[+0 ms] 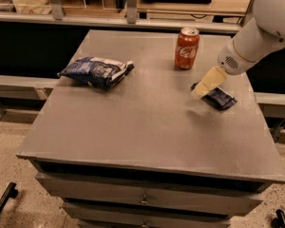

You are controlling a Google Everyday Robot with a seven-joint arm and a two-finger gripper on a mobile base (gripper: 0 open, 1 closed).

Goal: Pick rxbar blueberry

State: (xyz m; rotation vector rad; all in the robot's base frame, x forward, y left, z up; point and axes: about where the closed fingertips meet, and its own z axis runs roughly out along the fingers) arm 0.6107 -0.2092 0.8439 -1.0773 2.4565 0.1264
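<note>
The rxbar blueberry (220,99) is a small flat dark navy bar lying on the grey table (147,122) at the right, in front of the cola can (186,48). My gripper (206,84), with pale cream fingers on a white arm coming from the upper right, hangs just above the bar's left end and covers part of it. The bar lies flat on the table.
A puffy blue-and-white snack bag (96,71) lies at the table's left. The table's right edge runs close to the bar. Shelving and a counter stand behind the table. Drawers sit under the table top.
</note>
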